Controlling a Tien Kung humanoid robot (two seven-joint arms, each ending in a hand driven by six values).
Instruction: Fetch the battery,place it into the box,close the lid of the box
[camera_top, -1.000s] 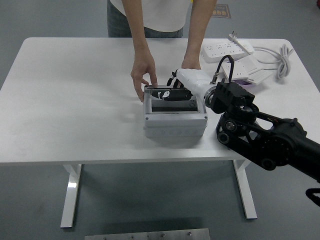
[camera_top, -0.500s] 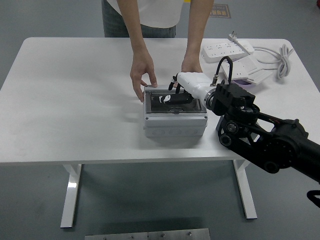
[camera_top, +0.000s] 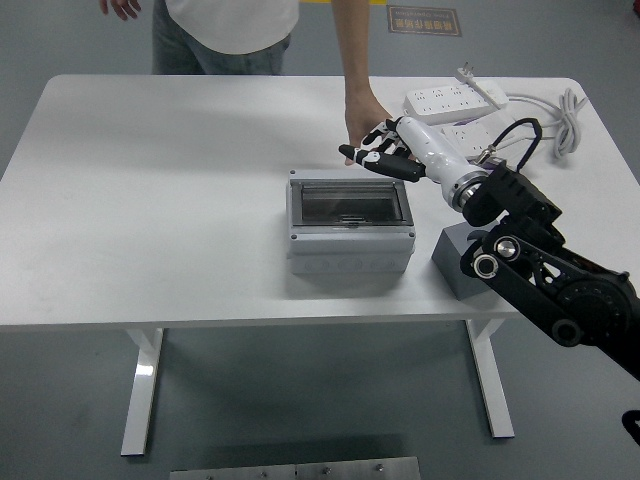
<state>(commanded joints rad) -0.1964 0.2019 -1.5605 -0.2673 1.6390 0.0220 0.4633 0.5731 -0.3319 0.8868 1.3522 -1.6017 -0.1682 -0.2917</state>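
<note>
The grey box (camera_top: 349, 247) stands in the middle of the table with its smoky clear lid (camera_top: 349, 202) lying flat and shut on top. A dark shape shows dimly through the lid; I cannot tell whether it is the battery. My right hand (camera_top: 378, 157) hovers just behind the box's far right corner, fingers stretched out and holding nothing. A person's hand (camera_top: 362, 122) rests on the table right behind my hand. The person's other hand (camera_top: 122, 8) is up at the top left, away from the table.
Two white power strips (camera_top: 455, 100) with a coiled cable (camera_top: 563, 118) lie at the back right. A grey block (camera_top: 460, 264) sits on the table right of the box, under my forearm.
The lid has gone down and shut. My right hand lifted off the box and drew back to the right. The person's hand left the box's far left corner and went up out of the way.
</note>
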